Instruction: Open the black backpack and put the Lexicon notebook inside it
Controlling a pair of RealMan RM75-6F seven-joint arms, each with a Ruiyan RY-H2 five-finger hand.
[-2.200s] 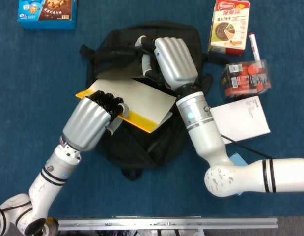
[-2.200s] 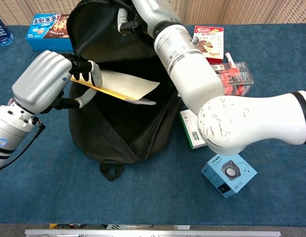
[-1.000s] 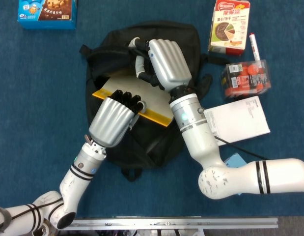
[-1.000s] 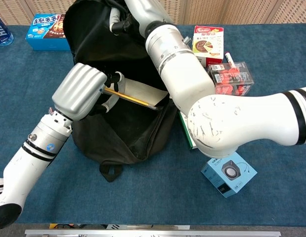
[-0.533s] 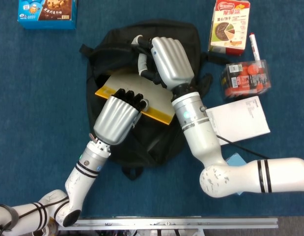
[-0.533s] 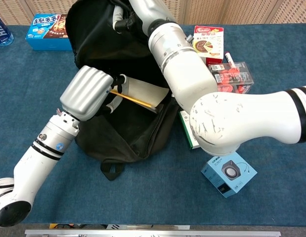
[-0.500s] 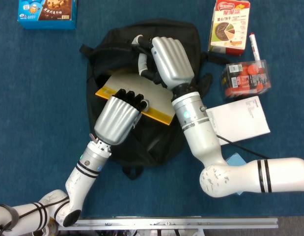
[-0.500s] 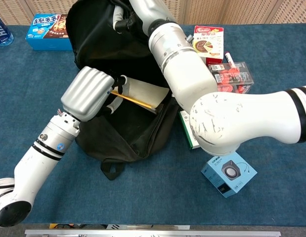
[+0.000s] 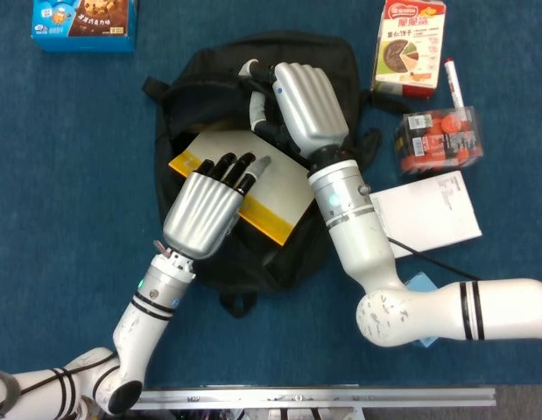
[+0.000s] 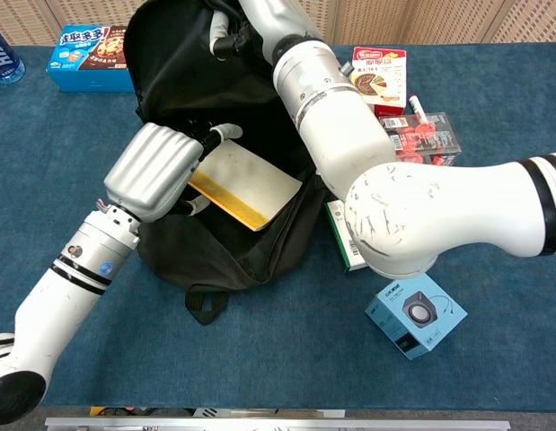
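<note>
The black backpack (image 9: 205, 79) (image 10: 170, 63) lies open in the middle of the blue table. The Lexicon notebook (image 9: 275, 184) (image 10: 251, 180), cream with a yellow spine, lies tilted in the bag's mouth, its right end inside the opening. My left hand (image 9: 205, 210) (image 10: 156, 171) rests on the notebook's left part with its fingers (image 9: 240, 166) stretched out flat and apart. My right hand (image 9: 307, 105) (image 10: 231, 31) grips the bag's upper flap and holds the opening up.
A blue biscuit box (image 9: 84, 22) (image 10: 84, 49) is at the back left. To the bag's right are a red-and-white box (image 9: 409, 48) (image 10: 378, 76), a marker (image 9: 453, 83), a clear pack of red items (image 9: 437, 138), a white booklet (image 9: 428, 210) and a small blue box (image 10: 415, 314).
My left hand's fingers have uncurled from around the notebook and now lie flat on it. The notebook has tipped to show its cover and sunk further into the bag. The right hand still holds the flap.
</note>
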